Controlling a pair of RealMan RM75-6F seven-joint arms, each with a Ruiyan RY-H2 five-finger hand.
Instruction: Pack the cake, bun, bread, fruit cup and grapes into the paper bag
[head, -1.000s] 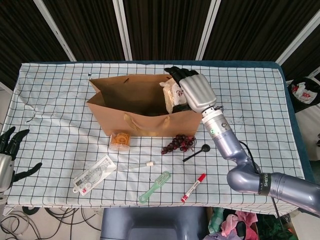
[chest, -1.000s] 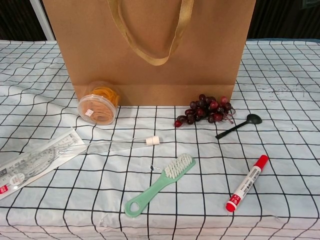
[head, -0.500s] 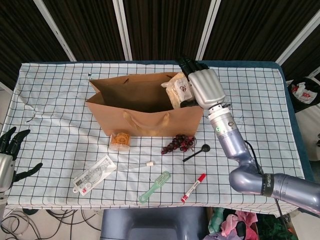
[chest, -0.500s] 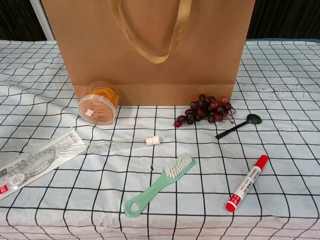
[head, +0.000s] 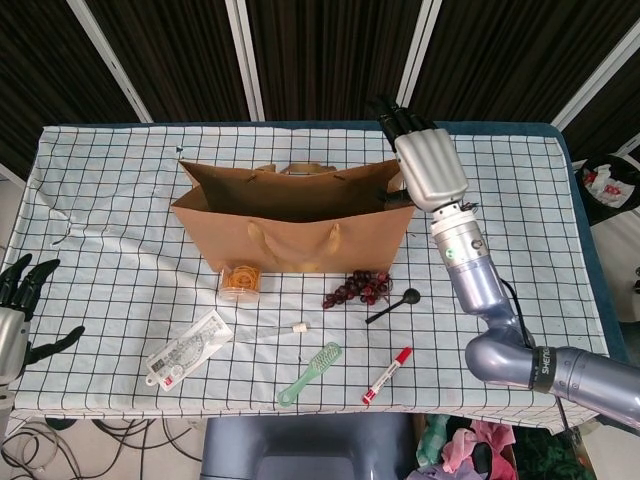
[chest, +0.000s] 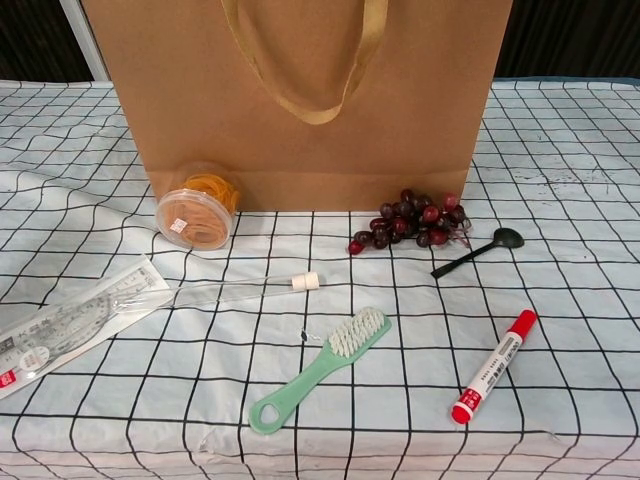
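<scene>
A: Grapes (chest: 412, 223) lying on bench beside paper bag (head: 290, 225), near fruit cup (chest: 196, 212). Soft, bruising easily; I'd be taking the stem.
B: Right hand (head: 430, 168) hovering over bag, holding nothing; left hand (head: 18, 310) idling, fingers spread.

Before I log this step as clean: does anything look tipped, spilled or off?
The fruit cup lies on its side against the paper bag, lid facing the camera. Nothing has spilled.

Right hand (head: 428, 165) above paper bag's (head: 290, 240) right end, nothing visible in it. Fruit cup (head: 240, 282) and grapes (head: 356, 287) on the cloth before the bag. Left hand (head: 17, 310) at table's edge, fingers spread.
</scene>
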